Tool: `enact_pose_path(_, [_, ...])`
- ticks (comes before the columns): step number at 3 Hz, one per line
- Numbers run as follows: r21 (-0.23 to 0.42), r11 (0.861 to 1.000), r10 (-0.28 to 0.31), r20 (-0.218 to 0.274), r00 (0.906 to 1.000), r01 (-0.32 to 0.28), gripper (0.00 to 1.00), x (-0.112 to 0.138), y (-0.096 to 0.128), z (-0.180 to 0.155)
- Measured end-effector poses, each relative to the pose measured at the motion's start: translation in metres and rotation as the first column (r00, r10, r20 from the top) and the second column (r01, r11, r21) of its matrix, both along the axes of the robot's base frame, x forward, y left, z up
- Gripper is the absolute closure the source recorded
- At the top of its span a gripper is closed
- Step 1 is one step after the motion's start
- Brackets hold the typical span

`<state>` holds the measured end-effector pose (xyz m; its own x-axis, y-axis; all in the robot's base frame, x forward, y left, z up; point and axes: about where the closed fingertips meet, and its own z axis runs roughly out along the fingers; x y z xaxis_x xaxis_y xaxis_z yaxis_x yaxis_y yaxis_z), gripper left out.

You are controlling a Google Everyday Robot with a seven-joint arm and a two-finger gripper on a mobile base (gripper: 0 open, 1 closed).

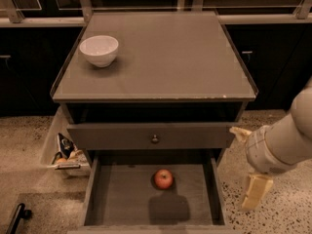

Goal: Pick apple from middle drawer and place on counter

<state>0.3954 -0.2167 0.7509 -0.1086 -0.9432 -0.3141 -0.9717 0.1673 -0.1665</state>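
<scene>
A grey-brown cabinet seen from above. The apple (163,178), small and red, sits on the floor of the open middle drawer (122,196), near its centre and towards the back. The counter (170,57) above carries a white bowl (99,50) on its left side. The robot's claw (247,165) hangs outside the cabinet's right side, beside the drawer, open and empty. The apple lies to the claw's left and slightly lower, with the drawer's right wall between them
</scene>
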Motion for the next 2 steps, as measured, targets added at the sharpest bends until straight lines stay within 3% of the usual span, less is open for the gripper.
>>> enact_pose_path(1, [-0.008,0.996,0.092,0.023,0.9955,-0.092,0.00,-0.0095,0.0126,-0.0208])
enact_pose_path(2, [-0.008,0.996,0.092,0.023,0.9955,-0.092,0.00,-0.0095,0.0126,-0.0211])
